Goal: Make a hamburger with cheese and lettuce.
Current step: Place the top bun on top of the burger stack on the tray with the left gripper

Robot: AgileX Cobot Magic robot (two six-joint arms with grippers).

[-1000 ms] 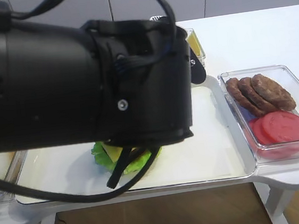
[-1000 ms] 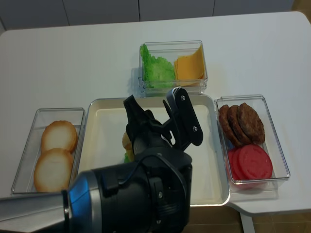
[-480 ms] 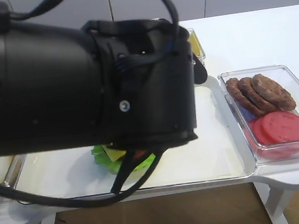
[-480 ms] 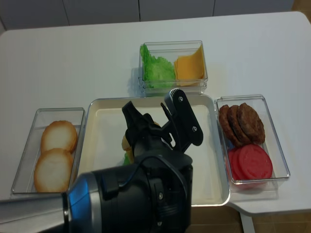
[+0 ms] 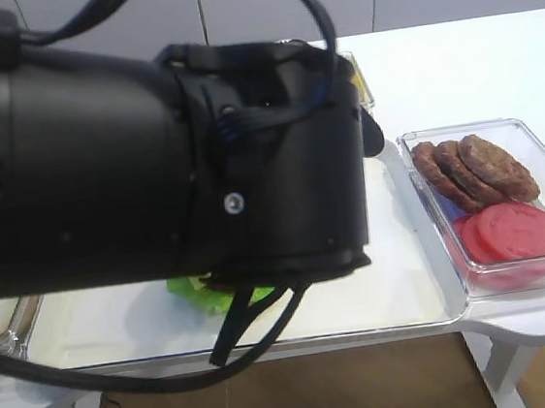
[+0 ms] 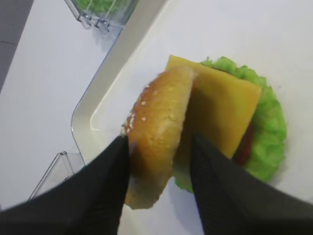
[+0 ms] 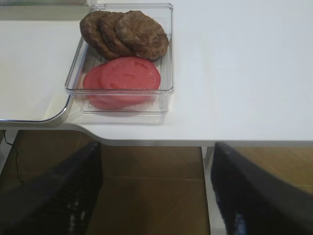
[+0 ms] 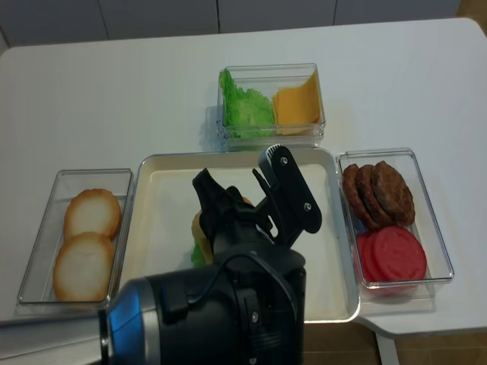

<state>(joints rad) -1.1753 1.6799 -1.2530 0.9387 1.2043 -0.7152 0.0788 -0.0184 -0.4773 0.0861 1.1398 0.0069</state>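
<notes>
My left gripper [image 6: 159, 183] pinches the bun top [image 6: 159, 139] on edge, tilted, just left of the cheese [image 6: 222, 115] and lettuce [image 6: 266, 129] near the tray's [image 6: 105, 83] left rim

My two high cameras look down at the tray [image 8: 144, 228], one close behind my arm, and my wrist cameras look from very near.

Far at centre, a clear box [image 8: 271, 72] with green leaves [image 8: 245, 109] left, yellow slices [image 8: 297, 103] right. At right, a clear tray [image 8: 396, 287] with brown patties [image 8: 378, 192] far, red rounds [image 8: 392, 255] near. At left, two pale bun halves [image 8: 90, 214] in another tray [image 8: 32, 270].
</notes>
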